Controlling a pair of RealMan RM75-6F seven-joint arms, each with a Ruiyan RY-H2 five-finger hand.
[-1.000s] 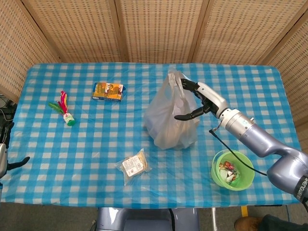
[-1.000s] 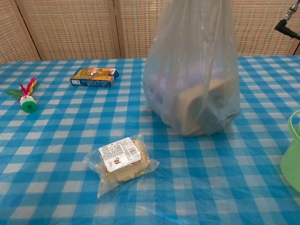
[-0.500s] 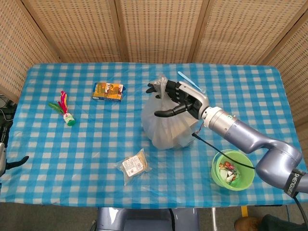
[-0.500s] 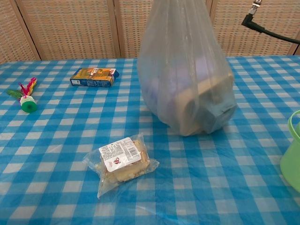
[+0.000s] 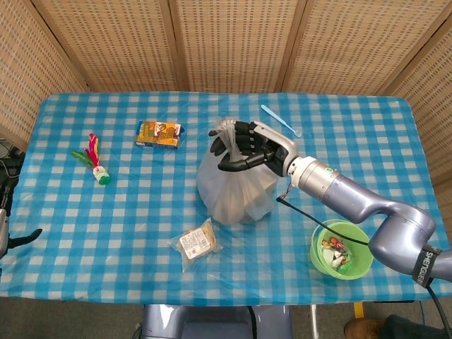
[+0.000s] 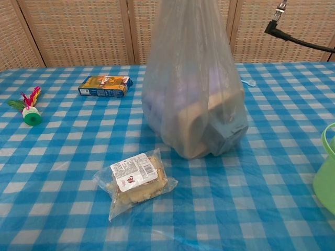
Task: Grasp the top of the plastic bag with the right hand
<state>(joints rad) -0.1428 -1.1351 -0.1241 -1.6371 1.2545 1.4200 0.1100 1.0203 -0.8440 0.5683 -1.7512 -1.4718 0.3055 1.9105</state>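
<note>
I have my right hand over the middle of the table, its fingers half curled around the gathered top of the plastic bag. The bag hangs upright under the hand, bulging with boxy things inside, its bottom resting on the checked cloth. A wrapped snack lies just in front of it. My left hand sits at the table's left edge; I cannot tell how its fingers lie.
</note>
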